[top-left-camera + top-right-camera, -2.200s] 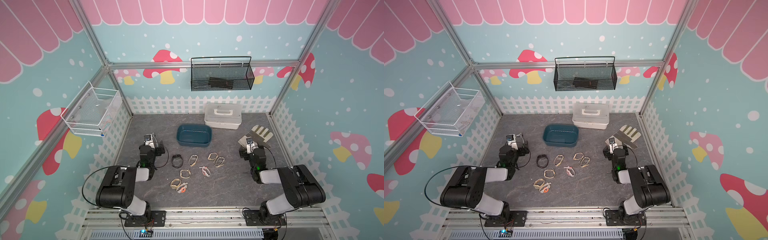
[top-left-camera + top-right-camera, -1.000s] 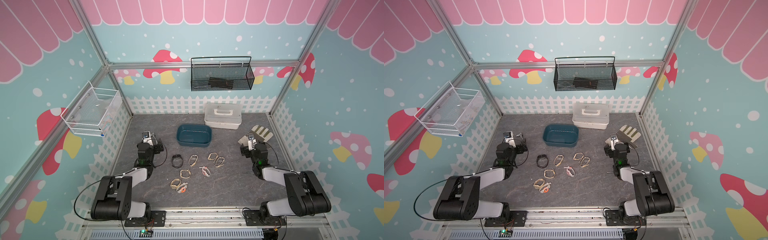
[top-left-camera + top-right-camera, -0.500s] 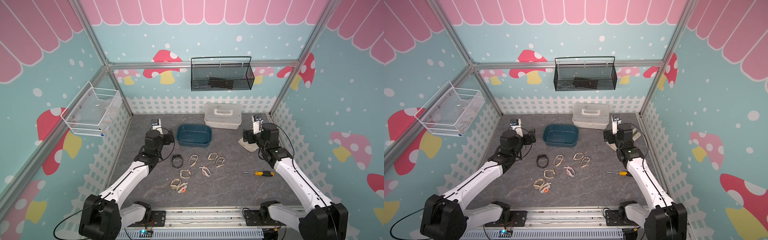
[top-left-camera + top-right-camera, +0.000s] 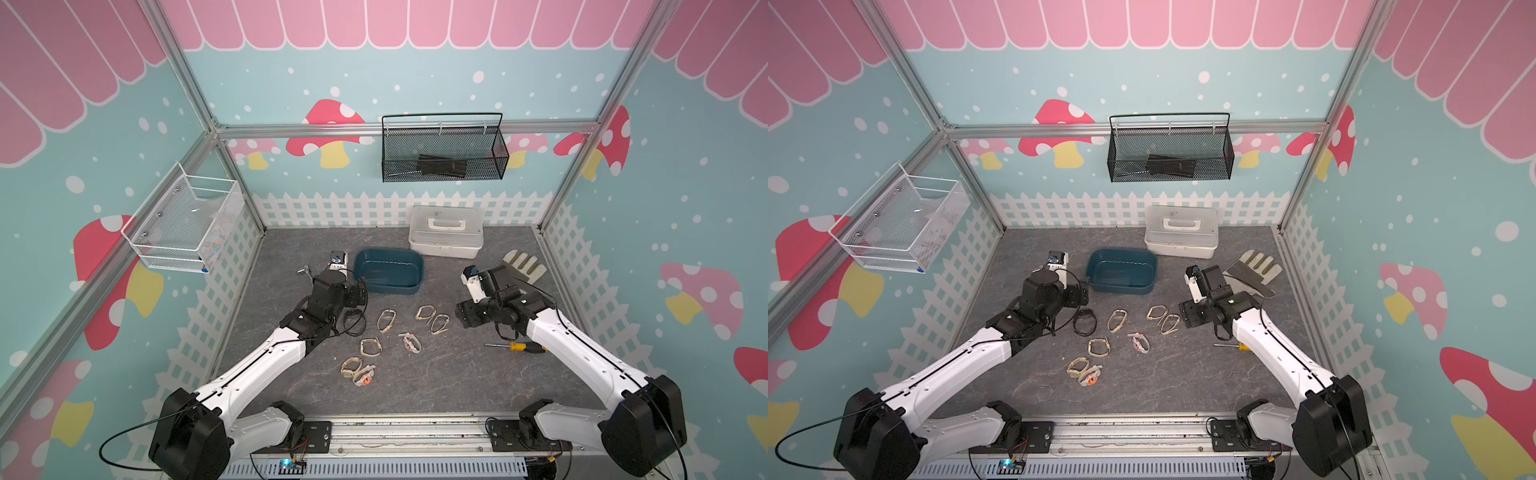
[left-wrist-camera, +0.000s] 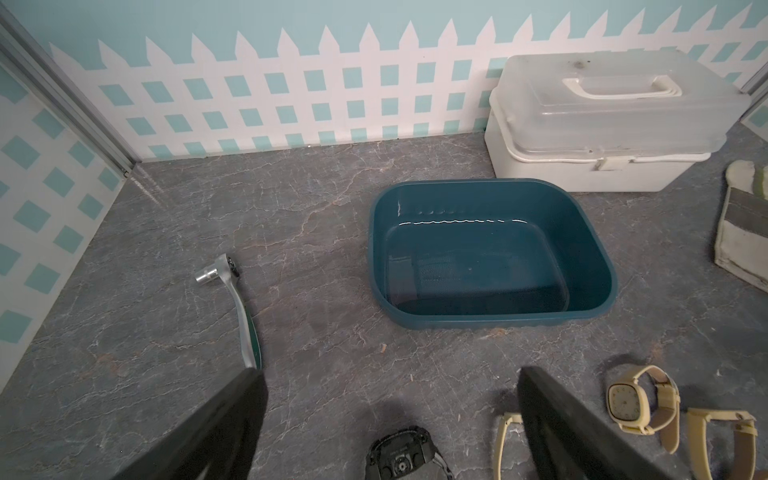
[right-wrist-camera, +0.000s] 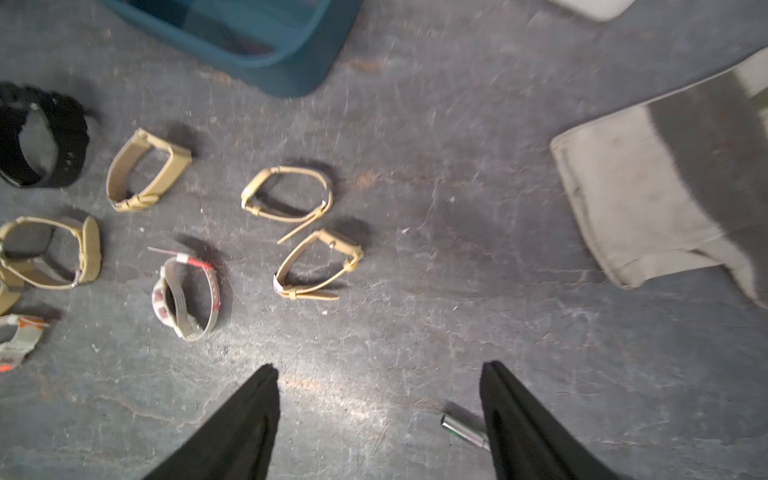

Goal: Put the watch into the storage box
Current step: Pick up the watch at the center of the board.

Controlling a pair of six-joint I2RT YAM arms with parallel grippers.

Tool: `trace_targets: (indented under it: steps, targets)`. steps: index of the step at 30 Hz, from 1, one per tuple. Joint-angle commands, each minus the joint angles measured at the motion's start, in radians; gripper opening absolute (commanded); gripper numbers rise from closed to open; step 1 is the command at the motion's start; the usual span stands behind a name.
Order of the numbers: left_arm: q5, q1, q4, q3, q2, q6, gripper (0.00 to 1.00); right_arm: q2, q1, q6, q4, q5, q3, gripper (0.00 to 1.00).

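Observation:
The storage box [image 4: 388,272] [image 4: 1122,271] [image 5: 490,253] is a dark teal tub on the grey table, and it looks empty. Several watches lie loose in front of it: a black watch [image 4: 353,322] [image 5: 405,455] at the left, beige ones [image 4: 432,319] [image 6: 286,195], and a pink-and-white one [image 4: 411,341]. My left gripper [image 4: 355,297] [image 5: 390,382] hangs open well above the black watch, holding nothing. My right gripper [image 4: 463,316] [image 6: 378,370] is open over bare table, right of two beige watches.
A white lidded case [image 4: 445,230] stands behind the box. A work glove [image 4: 521,266] and a screwdriver [image 4: 515,345] lie at the right, and a ratchet wrench [image 5: 237,307] at the left. A black mesh basket [image 4: 442,151] and a white wire basket [image 4: 185,224] hang on the walls.
Both arms have unfolded and reached forward. The left gripper came over the black watch. The right gripper swung from near the glove toward the beige watches, and its jaws narrowed somewhat.

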Motion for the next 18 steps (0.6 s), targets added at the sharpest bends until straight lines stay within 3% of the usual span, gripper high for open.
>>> trace_targets:
  steps: [1, 5, 18]
  targets:
    - [0.05, -0.004, 0.007, 0.005, -0.008, -0.044, 0.97, 0.047, 0.02, 0.05, -0.009, -0.047, -0.029, 0.73]
    - [0.074, -0.005, 0.015, -0.01, -0.014, -0.066, 0.97, 0.096, 0.039, 0.07, 0.035, -0.058, -0.047, 0.65]
    - [0.054, -0.005, 0.015, -0.014, -0.012, -0.056, 0.97, 0.298, 0.048, 0.057, 0.111, -0.046, 0.04, 0.56]
